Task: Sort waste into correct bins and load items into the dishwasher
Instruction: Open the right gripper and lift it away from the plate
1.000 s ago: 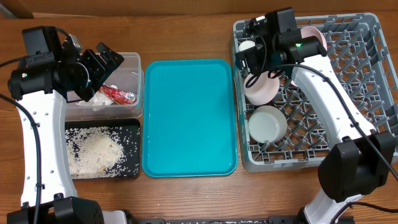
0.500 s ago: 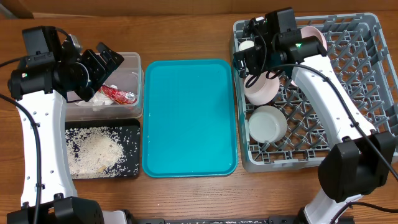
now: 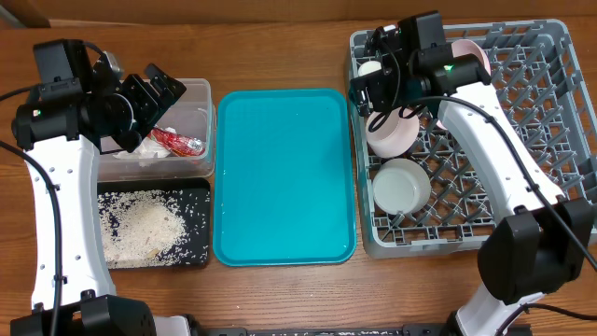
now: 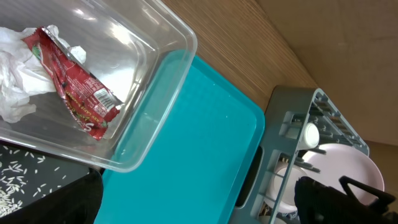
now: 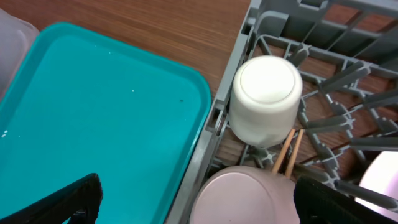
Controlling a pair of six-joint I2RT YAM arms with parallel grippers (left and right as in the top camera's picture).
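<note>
Wooden chopsticks (image 5: 288, 151) leaned in the corner of the grey rack (image 3: 522, 30) nearest the teal tray (image 3: 284, 177). They were just beside the white cup (image 5: 266, 99), which sat upside down, and their lower ends went out of sight behind the pink bowl (image 5: 239, 196). Your right gripper (image 5: 198, 198) hung directly above this corner with its fingers spread wide and nothing between them. I judged therefore that the step in hand was to leave the chopsticks in the rack and draw clear. To do it well you needed to rise straight up, not sideways. The cup and the thin sticks were close under the fingers, and a small push could tip the sticks over the rack wall. Further out, the teal tray showed only a few tiny specks that I could not identify. Your left gripper (image 4: 198, 199), also with fingers apart and empty, hovered over the clear tub (image 4: 180, 37), where the red wrapper (image 4: 74, 93) lay against the napkin (image 4: 18, 74). The rice (image 3: 140, 224) lay in the black tray (image 3: 200, 190), so the sorting looked almost finished.
</note>
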